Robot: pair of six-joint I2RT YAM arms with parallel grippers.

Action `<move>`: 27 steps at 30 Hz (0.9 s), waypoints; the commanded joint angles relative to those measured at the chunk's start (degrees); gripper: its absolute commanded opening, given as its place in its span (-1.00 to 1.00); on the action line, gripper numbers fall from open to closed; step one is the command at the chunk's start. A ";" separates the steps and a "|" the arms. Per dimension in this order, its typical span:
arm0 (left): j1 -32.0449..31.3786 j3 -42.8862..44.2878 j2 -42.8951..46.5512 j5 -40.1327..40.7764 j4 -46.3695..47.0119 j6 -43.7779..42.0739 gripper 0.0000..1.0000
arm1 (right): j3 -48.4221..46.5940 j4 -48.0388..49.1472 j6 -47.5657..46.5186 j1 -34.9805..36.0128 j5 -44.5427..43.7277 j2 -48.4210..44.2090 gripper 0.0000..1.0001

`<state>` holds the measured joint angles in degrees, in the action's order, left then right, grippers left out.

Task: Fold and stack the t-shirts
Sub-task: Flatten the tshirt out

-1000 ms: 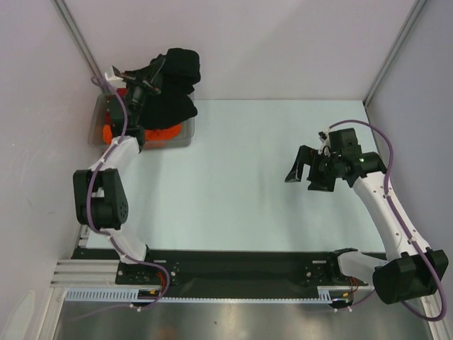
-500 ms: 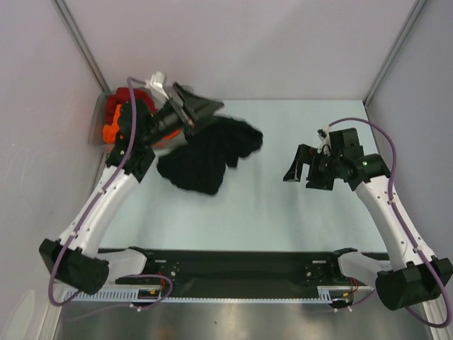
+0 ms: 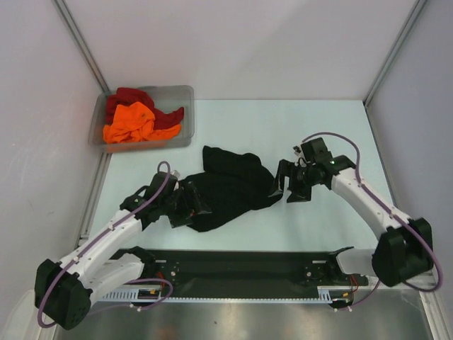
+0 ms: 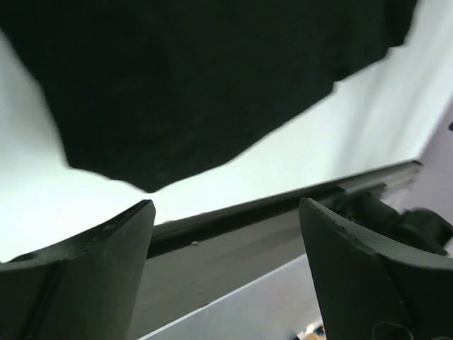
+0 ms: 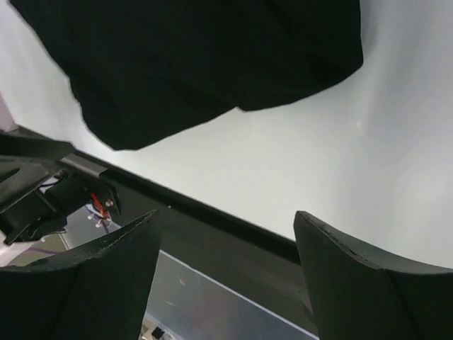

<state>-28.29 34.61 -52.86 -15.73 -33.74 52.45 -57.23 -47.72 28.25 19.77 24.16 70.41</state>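
Note:
The black t-shirt (image 3: 230,185) lies crumpled on the pale table, near the middle. It fills the top of the left wrist view (image 4: 198,78) and of the right wrist view (image 5: 205,64). My left gripper (image 3: 192,207) is low at the shirt's near-left edge, open and empty (image 4: 225,207). At the shirt's right edge, my right gripper (image 3: 287,185) is also open with nothing between its fingers (image 5: 226,216). The orange t-shirt (image 3: 131,125) and the dark red t-shirt (image 3: 126,97) lie bunched in the bin.
A clear grey plastic bin (image 3: 187,133) stands at the back left corner of the table. A black rail (image 3: 233,265) runs along the near edge between the arm bases. Grey walls close in the left, back and right.
My left arm carried the black t-shirt out of the bin, let it go on the table and swung down to its near-left edge. My right arm moved left to the shirt's right edge.

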 commanded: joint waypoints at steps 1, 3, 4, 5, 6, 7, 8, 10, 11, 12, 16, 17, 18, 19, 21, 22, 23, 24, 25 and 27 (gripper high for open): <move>0.61 -0.24 -1.01 7.02 -5.98 0.73 0.79 | -1.30 7.29 0.67 0.80 -1.21 6.48 0.61; 0.78 -2.08 -2.33 6.94 -6.78 1.43 0.78 | -1.83 9.40 -1.34 0.88 -2.53 10.79 0.67; 1.31 -2.79 -3.90 6.50 -6.69 1.69 0.75 | -3.14 9.67 -2.14 0.97 -5.67 12.45 0.70; 1.49 -3.58 -4.44 5.71 -5.82 2.04 0.75 | -4.28 8.88 -3.28 0.89 -7.10 15.60 0.73; 2.01 -5.33 -4.88 4.84 -4.77 2.39 0.73 | -5.51 8.44 -5.46 1.06 -8.94 17.81 0.74; 2.54 -6.21 -5.32 3.52 -3.89 2.66 0.71 | -6.65 7.83 -6.53 1.15 -9.91 19.57 0.75; 3.06 -7.09 -5.58 3.42 -2.31 2.92 0.71 | -9.01 6.78 -7.32 1.41 -11.14 21.24 0.75; 5.42 -10.34 -6.11 0.81 0.32 3.10 0.68 | -10.87 6.59 -8.90 2.55 -14.47 25.29 0.73; 6.49 -11.57 -7.07 -0.61 4.25 3.01 0.66 | -11.75 6.24 -9.26 3.25 -15.71 26.69 0.71; 8.67 -14.28 -7.52 -3.14 6.99 2.14 0.63 | -13.41 6.41 -9.70 4.30 -17.47 28.71 0.64; 10.63 -18.00 -7.52 -8.62 18.43 1.61 0.57 | -16.33 7.82 -11.37 7.55 -21.08 32.68 0.36; 10.63 -18.17 -7.17 -8.45 20.97 1.87 0.57 | -17.20 7.82 -11.90 8.17 -21.87 33.47 0.37; 10.63 -17.65 -6.73 -8.18 21.77 1.96 0.58 | -18.86 7.74 -12.16 8.88 -22.83 34.61 0.43; 10.63 -17.21 -7.08 -7.75 21.87 1.87 0.58 | -20.01 7.13 -12.08 10.01 -23.11 36.62 0.47; 10.63 -15.81 -9.70 -7.48 21.35 0.47 0.56 | -21.77 6.68 -11.99 10.99 -24.15 38.83 0.51; 10.63 -15.45 -11.02 -7.65 21.26 0.03 0.42 | -23.35 6.77 -12.16 11.43 -24.16 40.75 0.51; 10.63 -15.10 -12.08 -7.74 20.99 -0.67 0.29 | -24.06 6.94 -12.17 12.21 -25.73 41.55 0.50; 10.63 -13.97 -12.87 -7.65 20.30 -1.64 0.15 | -24.94 6.68 -12.17 12.40 -27.40 42.34 0.34; 10.89 -13.09 -14.19 -7.39 19.24 -2.51 -0.19 | -26.77 5.98 -12.25 12.49 -28.28 43.22 0.17; 10.98 -9.67 -13.42 -4.68 14.24 -5.77 -0.44 | -28.28 5.36 -12.34 12.66 -30.91 44.02 -0.34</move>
<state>-17.78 20.43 -66.24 -24.67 -15.31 52.45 -81.52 -42.33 16.43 32.23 -1.06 113.62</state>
